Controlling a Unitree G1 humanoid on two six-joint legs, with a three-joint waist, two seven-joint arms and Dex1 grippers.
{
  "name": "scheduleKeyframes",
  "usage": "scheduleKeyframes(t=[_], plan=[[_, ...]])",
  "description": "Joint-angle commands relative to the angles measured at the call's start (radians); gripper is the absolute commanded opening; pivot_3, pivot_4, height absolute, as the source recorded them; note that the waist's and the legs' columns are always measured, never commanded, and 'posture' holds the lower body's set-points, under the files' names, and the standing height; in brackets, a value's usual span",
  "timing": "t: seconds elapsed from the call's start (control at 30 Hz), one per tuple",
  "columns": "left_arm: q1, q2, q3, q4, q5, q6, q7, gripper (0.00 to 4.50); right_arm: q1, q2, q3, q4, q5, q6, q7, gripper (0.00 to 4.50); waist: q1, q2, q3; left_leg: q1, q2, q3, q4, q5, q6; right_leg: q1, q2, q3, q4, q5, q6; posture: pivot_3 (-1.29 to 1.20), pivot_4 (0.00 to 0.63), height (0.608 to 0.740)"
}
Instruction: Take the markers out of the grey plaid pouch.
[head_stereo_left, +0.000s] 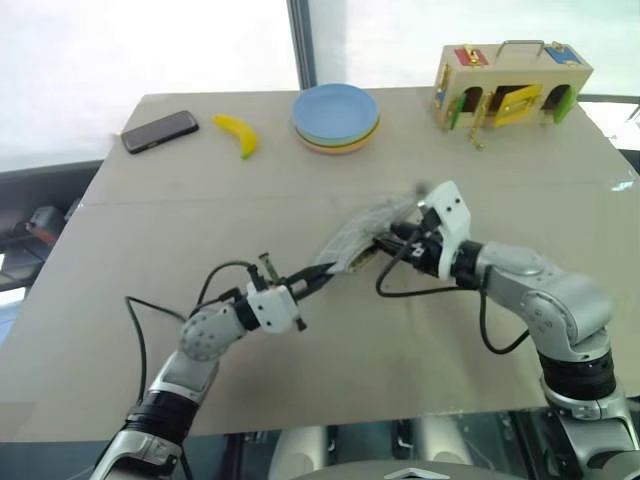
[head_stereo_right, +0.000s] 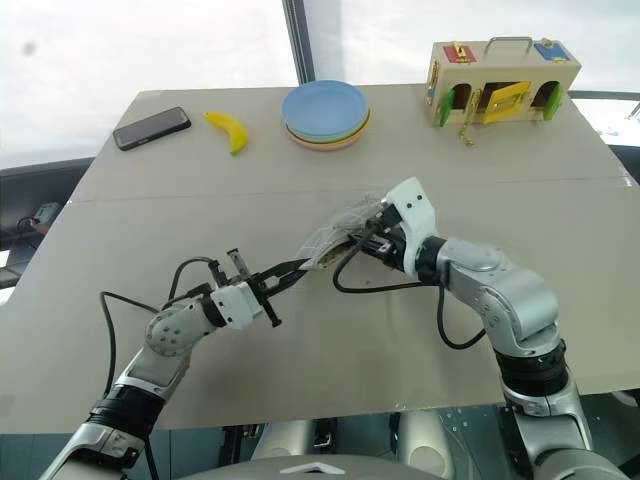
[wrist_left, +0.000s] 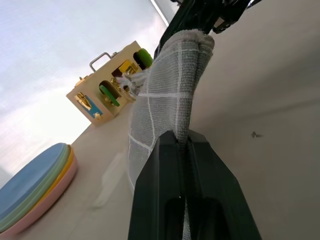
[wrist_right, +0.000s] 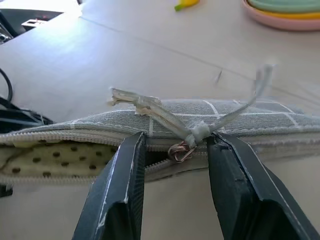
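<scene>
Nearest the camera is the left pincer, down around 7 o'clock, fingers pressed together and clamped on one end of the grey plaid pouch. The pouch hangs in the air over the middle of the bench, stretched between the two arms. At its other end is the right pincer, fingers apart, one on each side of the zipper pull and not gripping it. The zip is partly undone, so the dotted yellowish lining shows. Can't see any markers.

Far edge, left to right: black phone at 11 o'clock, banana, stack of plates at 12, wooden latch box at 1.
</scene>
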Motion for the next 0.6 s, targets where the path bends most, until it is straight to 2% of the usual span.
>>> scheduleKeyframes(t=[0.03,0.23,0.47,0.6], plan=[[-0.003,0.001,0.018,-0.102,0.002,0.035,0.001,0.0,-0.034,0.016,0.012,0.015,-0.019,-0.013,-0.024,1.91,0.0,0.0,0.0,0.0,-0.001,0.0,0.0,0.0,0.0,0.0,0.0,0.0,0.0,0.0,0.0,0.0,0.15,0.74],[0.015,0.002,0.03,-0.166,0.013,0.095,0.004,0.0,-0.029,0.011,-0.004,0.03,-0.011,0.004,-0.025,1.91,0.0,0.0,0.0,0.0,-0.002,0.0,0.0,0.0,0.0,0.0,0.0,0.0,0.0,0.001,-0.001,0.0,0.15,0.74],[0.042,0.008,0.047,-0.206,0.014,0.144,0.002,0.0,0.037,-0.131,-0.092,-0.034,0.042,0.032,0.047,1.91,0.003,-0.001,0.0,0.0,-0.002,0.0,0.0,0.0,0.0,0.0,-0.001,0.001,0.0,0.001,-0.001,0.0,0.15,0.74],[0.037,0.013,0.051,-0.238,0.003,0.18,-0.015,0.0,0.013,-0.095,-0.15,-0.004,0.078,0.082,0.0,1.91,-0.001,-0.001,0.001,0.0,-0.002,0.0,0.0,0.0,0.0,0.0,0.0,0.001,0.0,-0.001,0.001,0.0,0.15,0.74]])
